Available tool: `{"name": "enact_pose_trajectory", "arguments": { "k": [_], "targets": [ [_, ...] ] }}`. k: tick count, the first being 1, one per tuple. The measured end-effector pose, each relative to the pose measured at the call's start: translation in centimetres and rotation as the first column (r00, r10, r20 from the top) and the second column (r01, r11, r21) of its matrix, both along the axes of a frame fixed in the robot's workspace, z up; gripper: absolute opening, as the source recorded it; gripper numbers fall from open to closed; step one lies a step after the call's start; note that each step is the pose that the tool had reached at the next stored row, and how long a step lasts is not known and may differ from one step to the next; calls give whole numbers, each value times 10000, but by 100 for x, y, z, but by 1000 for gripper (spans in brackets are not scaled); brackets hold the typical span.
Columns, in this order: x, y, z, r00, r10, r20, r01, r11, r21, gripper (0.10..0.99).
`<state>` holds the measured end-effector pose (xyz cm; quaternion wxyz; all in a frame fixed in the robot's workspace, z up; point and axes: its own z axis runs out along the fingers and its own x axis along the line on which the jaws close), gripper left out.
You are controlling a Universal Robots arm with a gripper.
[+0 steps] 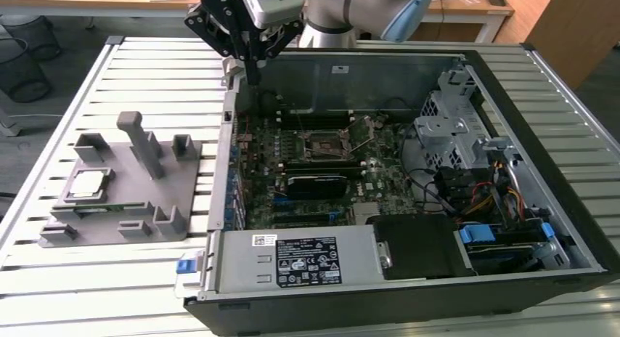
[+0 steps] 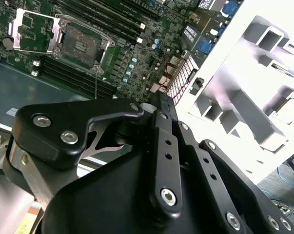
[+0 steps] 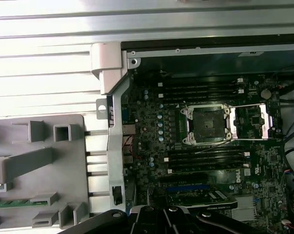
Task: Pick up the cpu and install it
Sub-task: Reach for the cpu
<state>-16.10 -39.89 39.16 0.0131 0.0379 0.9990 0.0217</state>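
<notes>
The cpu point(image 1: 89, 183) is a small silver square lying flat in a recess of the grey fixture tray point(image 1: 145, 206), on the exterior view's left. My gripper point(image 1: 254, 77) hangs over the far left corner of the open computer case point(image 1: 388, 293), well away from the cpu and holding nothing that I can see. The black motherboard socket point(image 1: 324, 142) lies bare in the middle of the board, with its metal frame point(image 3: 254, 122) flipped open beside it. Both wrist views show the socket point(image 2: 78, 46) point(image 3: 205, 124) above the gripper's black body point(image 2: 151, 185) point(image 3: 171, 219) in the picture.
The case stands on a slatted white table point(image 1: 155, 61). Inside it are memory slots point(image 3: 200, 90), a black card point(image 1: 324, 183), a power supply point(image 1: 290, 261), a drive cage point(image 1: 451, 126) and cable bundles point(image 1: 484, 199). The tray has several upright posts point(image 1: 145, 144).
</notes>
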Motion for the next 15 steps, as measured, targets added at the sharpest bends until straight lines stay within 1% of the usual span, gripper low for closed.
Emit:
{"name": "enact_pose_trajectory", "arguments": {
  "k": [15],
  "targets": [
    [-58, 0, -5, 10000, 0, 1, 0, 10000, 0, 106]
  ]
}}
